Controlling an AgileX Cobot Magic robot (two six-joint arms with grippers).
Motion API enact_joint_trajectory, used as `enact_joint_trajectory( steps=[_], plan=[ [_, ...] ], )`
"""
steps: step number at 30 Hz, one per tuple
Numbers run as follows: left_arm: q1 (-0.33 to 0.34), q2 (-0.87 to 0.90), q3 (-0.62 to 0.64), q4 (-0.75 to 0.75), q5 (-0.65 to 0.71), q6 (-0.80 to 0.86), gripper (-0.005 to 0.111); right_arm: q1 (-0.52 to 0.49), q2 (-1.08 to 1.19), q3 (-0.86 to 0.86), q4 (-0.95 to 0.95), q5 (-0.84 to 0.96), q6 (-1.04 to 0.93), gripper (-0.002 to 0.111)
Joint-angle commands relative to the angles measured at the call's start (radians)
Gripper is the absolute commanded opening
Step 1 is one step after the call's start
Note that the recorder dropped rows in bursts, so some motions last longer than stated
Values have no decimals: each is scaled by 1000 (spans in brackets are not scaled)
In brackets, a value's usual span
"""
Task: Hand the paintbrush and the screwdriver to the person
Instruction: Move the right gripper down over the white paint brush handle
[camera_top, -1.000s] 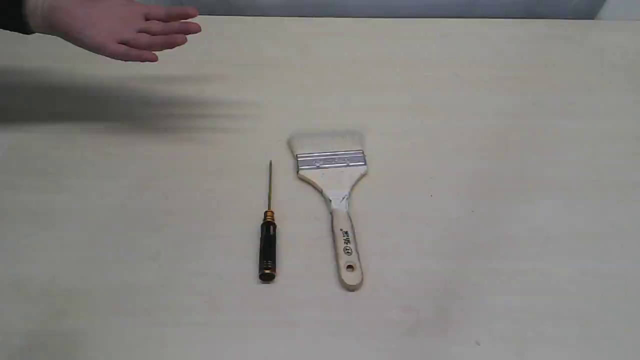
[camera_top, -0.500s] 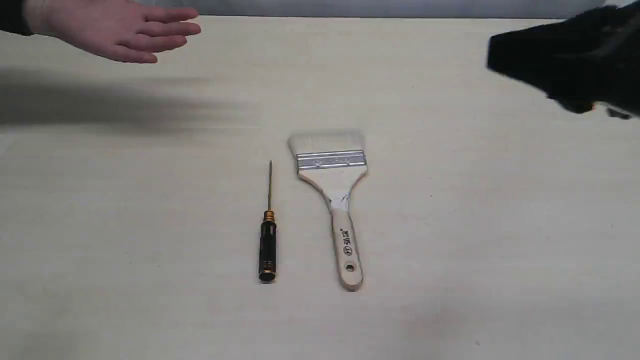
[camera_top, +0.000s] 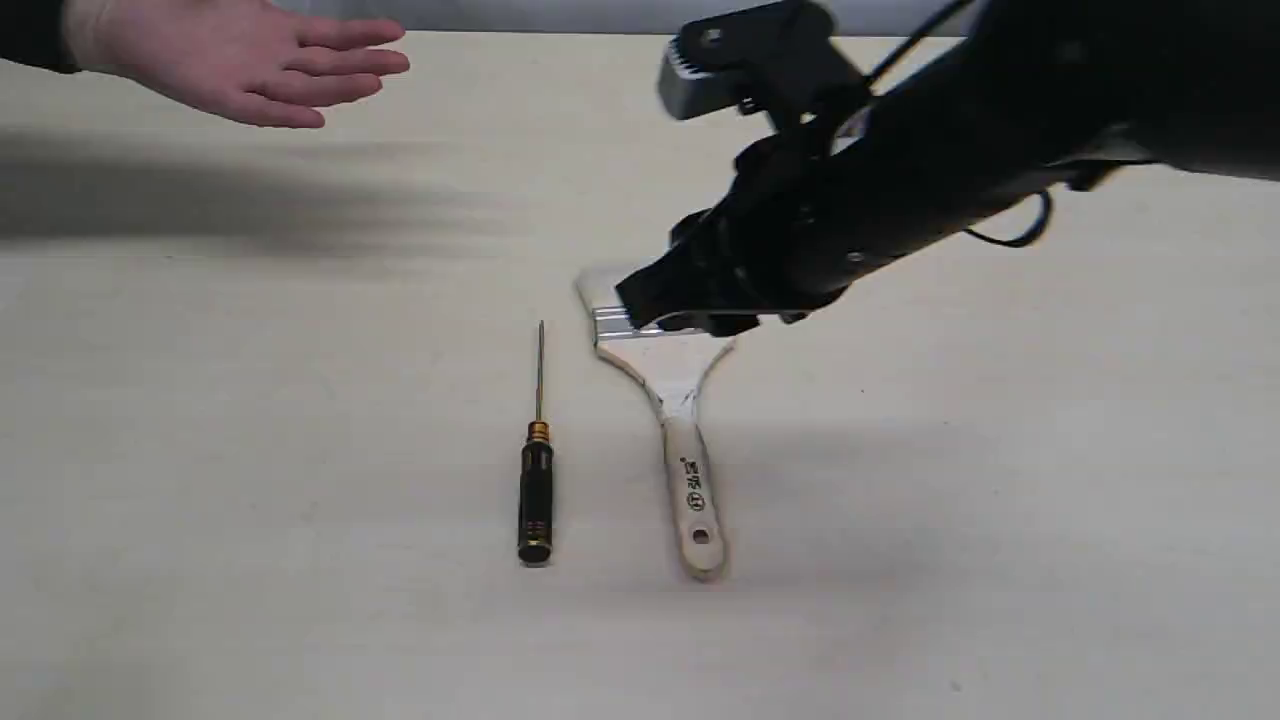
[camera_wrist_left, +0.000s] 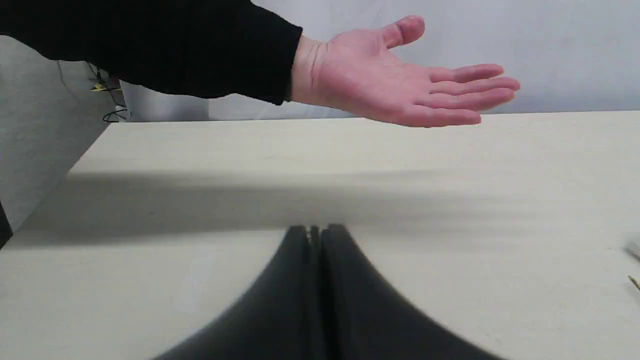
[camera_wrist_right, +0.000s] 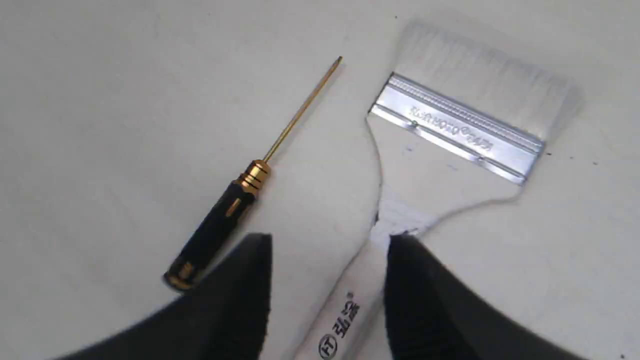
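Our right end effector (camera_wrist_right: 330, 242) hung spread open over the paintbrush (camera_wrist_right: 455, 135), with one finger (camera_wrist_right: 420, 300) on either side of the narrow neck where the wooden handle meets the flared head. It gripped nothing yet, and its tips were still well above the table. We judged the step in hand to be picking up the brush. To do it well, we would drop straight down so the tips straddled the neck evenly, then close across the handle's narrow width, not on the bristles beyond the tips. The screwdriver (camera_wrist_right: 220, 230) lay just beside the outer face of one finger, apart from the brush, so the descent should not nudge its black handle. Well beyond, off to that same side, the person's hand (camera_top: 240, 65) was held open above the table. Our left end effector (camera_wrist_left: 315, 232) was pressed together, empty, facing that hand.
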Motion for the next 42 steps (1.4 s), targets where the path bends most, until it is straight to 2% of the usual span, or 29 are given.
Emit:
enact_joint_trajectory(
  steps=[1, 4, 8, 21, 27, 42],
  plan=[
    [-5, -2, 2, -2, -6, -2, 0, 62, 105, -93, -267, 65, 299, 40],
    [-5, -2, 2, -2, -6, -2, 0, 80, 189, -179, -392, 217, 464, 40],
    [-5, -2, 2, -2, -8, -2, 0, 80, 274, -245, -394, 307, 536, 40],
    [-5, -2, 2, -2, -7, -2, 0, 80, 393, -248, -296, 192, 551, 40],
    [-5, -2, 2, -2, -7, -2, 0, 80, 420, -248, -309, 152, 579, 40],
    [-5, -2, 2, -4, -5, -2, 0, 80, 430, -248, -347, 189, 625, 40]
  ],
)
